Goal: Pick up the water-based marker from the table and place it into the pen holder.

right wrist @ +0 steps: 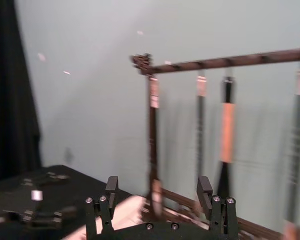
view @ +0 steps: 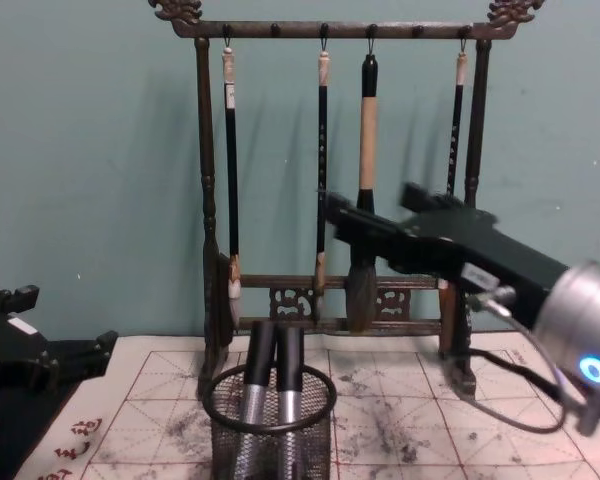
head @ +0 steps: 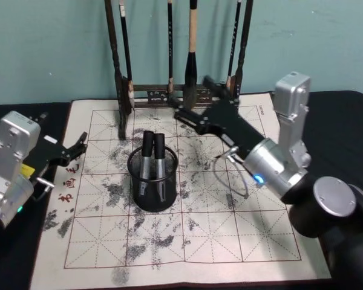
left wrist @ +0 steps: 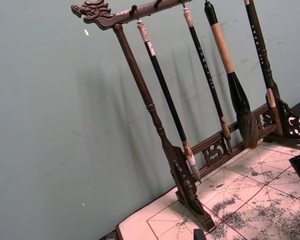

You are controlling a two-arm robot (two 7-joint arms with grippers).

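Right gripper [head: 190, 115] stood open and empty beyond the pen holder [head: 153, 179], which held two markers [head: 152, 156]; you should withdraw clear of the brush rack [view: 340, 160], left gripper [head: 78, 145] parked.

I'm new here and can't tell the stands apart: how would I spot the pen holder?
Find the cream calligraphy mat with red grid lines. In front of the tall wooden brush rack stands the pen holder, a short round black wire-mesh cup. Unlike the rack's hanging brushes, it holds two markers upright.
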